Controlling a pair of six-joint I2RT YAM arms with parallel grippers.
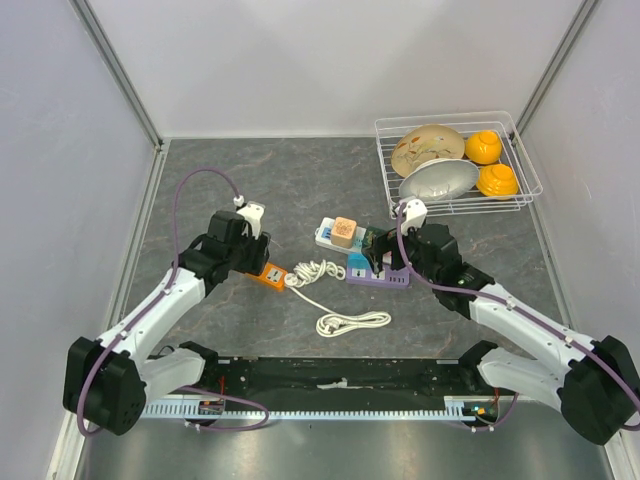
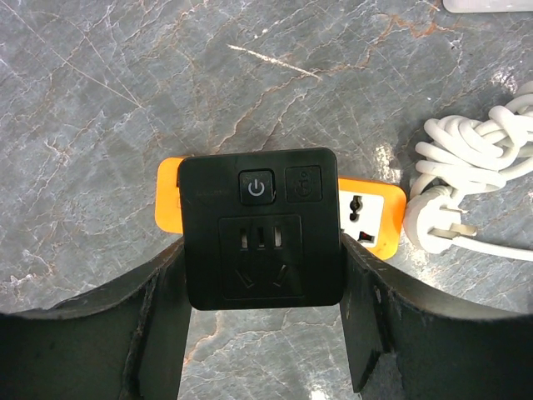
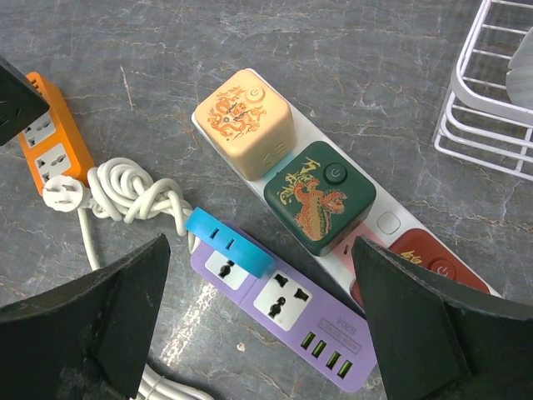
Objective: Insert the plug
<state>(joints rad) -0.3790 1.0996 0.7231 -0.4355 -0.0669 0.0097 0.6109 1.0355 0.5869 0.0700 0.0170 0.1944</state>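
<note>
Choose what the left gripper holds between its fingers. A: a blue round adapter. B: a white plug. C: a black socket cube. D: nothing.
C: the left wrist view shows the black socket cube pinched between the fingers of the left gripper, above the orange power strip.

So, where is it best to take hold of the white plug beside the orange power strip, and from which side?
Grip the white plug by its moulded body, not the cord. It lies flat on the table beside the orange power strip, so come from above, probably, closing a hand across its sides, clear of the pins.
</note>
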